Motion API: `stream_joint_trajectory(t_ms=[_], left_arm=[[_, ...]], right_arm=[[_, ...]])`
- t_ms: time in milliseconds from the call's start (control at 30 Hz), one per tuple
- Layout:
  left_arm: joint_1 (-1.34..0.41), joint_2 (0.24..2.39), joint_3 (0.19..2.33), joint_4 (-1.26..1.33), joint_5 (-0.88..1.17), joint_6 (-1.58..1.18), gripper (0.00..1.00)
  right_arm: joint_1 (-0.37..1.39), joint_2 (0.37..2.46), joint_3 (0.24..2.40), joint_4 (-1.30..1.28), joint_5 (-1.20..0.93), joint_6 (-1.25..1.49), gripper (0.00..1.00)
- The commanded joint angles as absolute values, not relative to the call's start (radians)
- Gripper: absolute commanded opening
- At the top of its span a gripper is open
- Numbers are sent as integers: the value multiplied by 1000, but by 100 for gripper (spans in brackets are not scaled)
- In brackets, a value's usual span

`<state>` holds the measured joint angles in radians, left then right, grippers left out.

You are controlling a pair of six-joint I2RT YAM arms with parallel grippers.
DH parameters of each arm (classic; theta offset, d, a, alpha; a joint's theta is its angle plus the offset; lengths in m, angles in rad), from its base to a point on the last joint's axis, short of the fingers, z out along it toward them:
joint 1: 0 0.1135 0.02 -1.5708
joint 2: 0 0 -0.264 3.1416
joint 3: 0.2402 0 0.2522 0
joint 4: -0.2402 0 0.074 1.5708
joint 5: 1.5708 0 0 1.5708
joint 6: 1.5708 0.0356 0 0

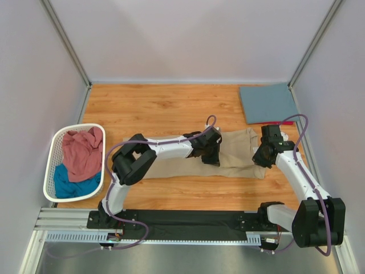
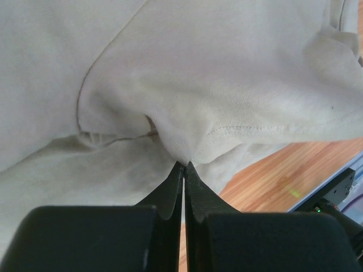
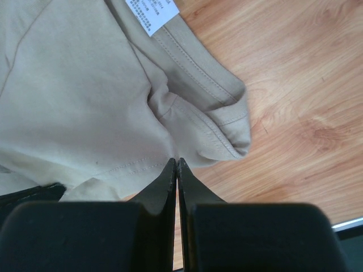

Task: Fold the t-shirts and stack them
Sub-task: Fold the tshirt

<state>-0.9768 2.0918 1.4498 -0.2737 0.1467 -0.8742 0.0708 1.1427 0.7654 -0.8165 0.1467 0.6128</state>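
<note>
A tan t-shirt (image 1: 239,149) lies spread across the middle of the wooden table. My left gripper (image 1: 211,155) is shut on a pinch of its cloth (image 2: 182,148) near the shirt's middle. My right gripper (image 1: 263,158) is shut on the hem by the shirt's right corner (image 3: 187,144); a white label (image 3: 152,11) shows at the top of that view. A slate blue t-shirt (image 1: 268,103) lies folded flat at the back right, with a red edge (image 1: 272,122) showing under its front. A dusty pink t-shirt (image 1: 82,151) and a teal one (image 1: 71,184) are heaped in the basket.
The white slatted laundry basket (image 1: 52,154) stands at the left of the table. Grey walls close the table's left, back and right. A black strip and metal rail (image 1: 188,225) run along the near edge between the arm bases.
</note>
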Motion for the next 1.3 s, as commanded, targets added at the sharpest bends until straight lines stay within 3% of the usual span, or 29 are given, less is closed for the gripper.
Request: stream_joint_trajectory(t_ms=[0,1000,1067,1167,1267], left_arm=[[-985,1985,1444,-330,121,-879,0],[-985,2057,1496,-547,115,-848,0],[-985,2059,1509,-569,106,-850,6],[-985,2034,1522,-609,109,-847,27],[-982,1976,1540,-621,101,-835,37]], right_arm=[[75,1147,793,-853,205,620,0],[83,1180,617,-695,153,689,2],[84,1186,629,-712,155,692,7],[84,1171,679,-799,170,698,26],[84,1140,751,-844,190,707,31]])
